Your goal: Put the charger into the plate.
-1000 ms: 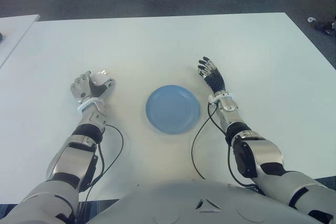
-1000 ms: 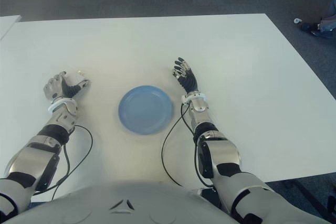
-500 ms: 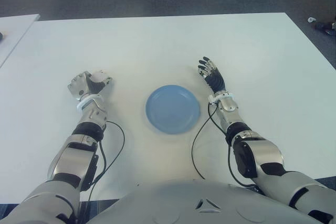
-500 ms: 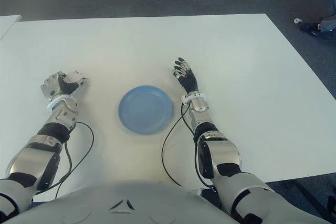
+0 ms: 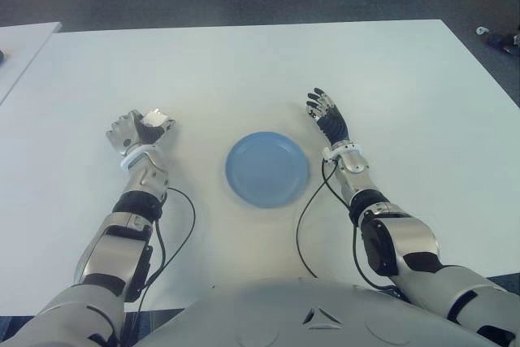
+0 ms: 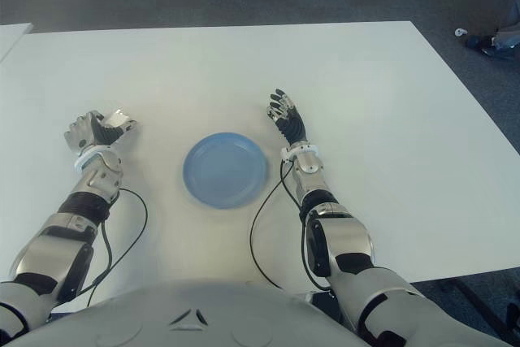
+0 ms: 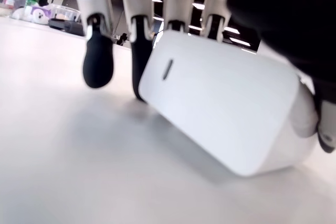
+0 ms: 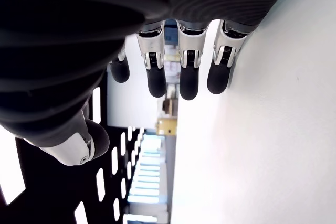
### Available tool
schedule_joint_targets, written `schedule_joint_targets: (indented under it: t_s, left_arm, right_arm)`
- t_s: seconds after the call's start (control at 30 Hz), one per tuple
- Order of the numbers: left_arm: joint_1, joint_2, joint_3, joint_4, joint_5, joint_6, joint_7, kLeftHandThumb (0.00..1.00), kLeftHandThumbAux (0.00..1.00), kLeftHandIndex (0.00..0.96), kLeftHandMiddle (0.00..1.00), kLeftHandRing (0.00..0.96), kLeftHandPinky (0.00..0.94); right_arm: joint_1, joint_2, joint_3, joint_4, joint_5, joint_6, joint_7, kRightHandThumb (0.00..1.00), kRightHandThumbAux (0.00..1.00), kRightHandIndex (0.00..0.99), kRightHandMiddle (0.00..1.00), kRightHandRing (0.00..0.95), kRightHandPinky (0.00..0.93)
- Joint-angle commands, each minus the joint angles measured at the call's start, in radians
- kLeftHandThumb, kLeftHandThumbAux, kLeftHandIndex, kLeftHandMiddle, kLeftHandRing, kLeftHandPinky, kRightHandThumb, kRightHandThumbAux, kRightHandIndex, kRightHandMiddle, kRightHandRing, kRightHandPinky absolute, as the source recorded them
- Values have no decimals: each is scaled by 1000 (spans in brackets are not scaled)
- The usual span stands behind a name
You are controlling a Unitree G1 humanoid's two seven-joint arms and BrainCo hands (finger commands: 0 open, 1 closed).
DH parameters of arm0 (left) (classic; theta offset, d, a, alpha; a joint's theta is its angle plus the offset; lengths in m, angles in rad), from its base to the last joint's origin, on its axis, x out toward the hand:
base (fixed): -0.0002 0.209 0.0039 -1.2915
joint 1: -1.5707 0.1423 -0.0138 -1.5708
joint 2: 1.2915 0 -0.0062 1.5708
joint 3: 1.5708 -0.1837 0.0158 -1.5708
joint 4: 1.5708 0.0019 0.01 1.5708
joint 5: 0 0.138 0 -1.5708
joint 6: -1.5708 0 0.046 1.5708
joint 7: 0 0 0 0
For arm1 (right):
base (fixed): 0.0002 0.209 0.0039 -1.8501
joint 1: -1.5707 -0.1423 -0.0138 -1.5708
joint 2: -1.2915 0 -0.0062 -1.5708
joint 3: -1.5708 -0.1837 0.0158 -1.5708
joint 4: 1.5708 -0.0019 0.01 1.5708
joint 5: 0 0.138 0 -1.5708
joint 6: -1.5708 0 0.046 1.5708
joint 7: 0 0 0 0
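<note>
A white block-shaped charger [image 7: 226,108] sits in my left hand [image 5: 138,130], whose fingers [image 7: 97,61] curl over its top. It is tilted, with its lower edge close above the white table [image 5: 244,71]; I cannot tell whether they touch. In the eye views the charger [image 5: 154,118] shows as a white patch at the hand's fingertips, left of the round blue plate [image 5: 267,169]. The plate holds nothing. My right hand [image 5: 325,114] shows just right of the plate, fingers [image 8: 189,77] spread and holding nothing.
Black cables [image 5: 307,201] run from both wrists back toward my body, one near the plate's right rim. A second white table's corner [image 5: 20,42] shows at the far left. Dark floor lies beyond the far edge.
My left hand has shifted slightly left and turned, so the charger now shows more plainly at its fingertips. The right hand and the plate have not moved.
</note>
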Motion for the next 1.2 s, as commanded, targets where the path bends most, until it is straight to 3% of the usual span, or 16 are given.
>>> schedule_joint_targets:
  t_s: [0.03,0.5,0.7,0.87,1.2]
  left_arm:
    - [70,-25,-9,-42,-22,32,-83,845,660,432,503,670,661]
    - [127,-14,4,-195,-12,12,-112,846,665,405,520,760,784]
    - [233,-17,-13,-520,35,16,-130,847,667,400,530,799,820]
    - [252,-9,-27,-585,50,-39,-139,849,667,399,535,817,830]
    - [269,-54,-74,-796,119,10,-227,851,668,398,537,826,829]
  right_arm:
    - [63,8,7,48,-6,82,10,41,570,20,150,133,98]
    - [57,10,8,51,-9,92,0,18,552,24,159,141,105]
    - [53,13,7,54,-7,96,-2,29,562,29,164,147,119]
    - [53,16,8,53,-7,94,1,44,572,31,163,147,123]
    - [53,19,11,55,-9,94,1,64,580,30,158,145,125]
